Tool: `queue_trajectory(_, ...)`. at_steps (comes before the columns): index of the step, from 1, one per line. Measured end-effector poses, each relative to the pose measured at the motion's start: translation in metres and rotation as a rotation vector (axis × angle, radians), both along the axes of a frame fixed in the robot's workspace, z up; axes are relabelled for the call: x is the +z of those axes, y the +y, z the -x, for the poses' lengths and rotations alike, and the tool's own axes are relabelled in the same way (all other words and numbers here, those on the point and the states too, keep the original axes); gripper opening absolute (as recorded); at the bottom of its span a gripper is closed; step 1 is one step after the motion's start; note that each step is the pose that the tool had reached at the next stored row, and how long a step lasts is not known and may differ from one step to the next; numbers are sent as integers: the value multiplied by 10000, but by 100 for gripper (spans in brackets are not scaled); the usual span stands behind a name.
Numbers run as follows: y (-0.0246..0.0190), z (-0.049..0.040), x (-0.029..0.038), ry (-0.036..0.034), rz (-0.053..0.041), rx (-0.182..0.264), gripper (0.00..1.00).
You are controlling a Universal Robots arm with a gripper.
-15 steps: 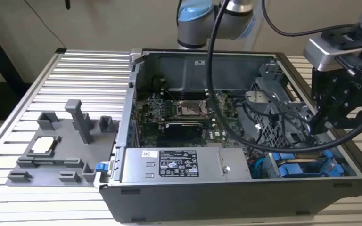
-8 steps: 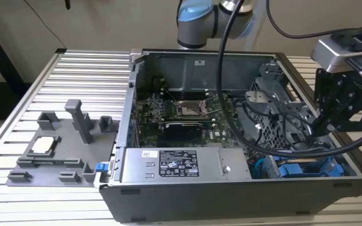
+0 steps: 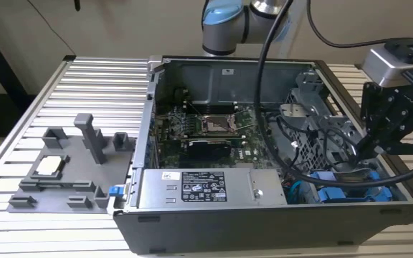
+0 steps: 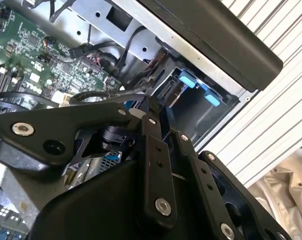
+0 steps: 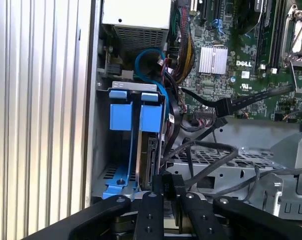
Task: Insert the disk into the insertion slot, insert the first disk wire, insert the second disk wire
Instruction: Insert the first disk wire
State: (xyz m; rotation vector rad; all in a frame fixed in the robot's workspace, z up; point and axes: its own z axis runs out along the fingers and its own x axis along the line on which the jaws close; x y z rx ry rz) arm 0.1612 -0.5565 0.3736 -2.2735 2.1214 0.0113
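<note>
In the corner of the computer case (image 3: pixel 192 231) at the exterior view's right, the disk (image 5: pixel 151 155) is seen seated edge-on in the insertion slot (image 5: pixel 121 117); against its edge a black plug (image 5: pixel 170 179) is pinched by the jaws of the gripper (image 5: pixel 168 189)

There's the flat disk in its bright blue plastic carrier (image 5: pixel 151 119); green circuit board (image 5: pixel 250 75) flecked black and silver; pale ribbed metal table (image 5: pixel 41 120), striped end to end; thin light-blue cable (image 5: pixel 151 51); flat black cable (image 5: pixel 255 97).
</note>
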Motion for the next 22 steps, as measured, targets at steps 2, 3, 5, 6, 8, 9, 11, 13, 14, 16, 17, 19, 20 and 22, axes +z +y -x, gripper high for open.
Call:
queue_trajectory(2, -10, -9, -16, 49, 2, -17, 19)
queue_trajectory(3, -15, -14, -24, 74, 2, -23, 19)
queue_trajectory(5, -28, -24, -40, 116, 2, -33, 19)
queue_trajectory(6, -33, -29, -47, 134, -2, -36, 19)
queue_trajectory(8, -39, -38, -61, 166, -12, -48, 19)
queue_trajectory(9, -40, -43, -67, 181, -19, -56, 19)
queue_trajectory(11, -42, -46, -82, 204, -37, -78, 19)
queue_trajectory(13, -43, -49, -95, 225, -68, -106, 19)
queue_trajectory(14, -43, -50, -104, 234, -86, -127, 19)
queue_trajectory(16, -45, -55, -121, 250, -122, -158, 19)
queue_trajectory(17, -48, -59, -130, 262, -137, -164, 19)
queue_trajectory(19, -54, -69, -143, 315, -143, -175, 19)
queue_trajectory(20, -58, -74, -149, 349, -144, -179, 19)
queue_trajectory(22, -64, -85, -162, 414, -149, -185, 19)
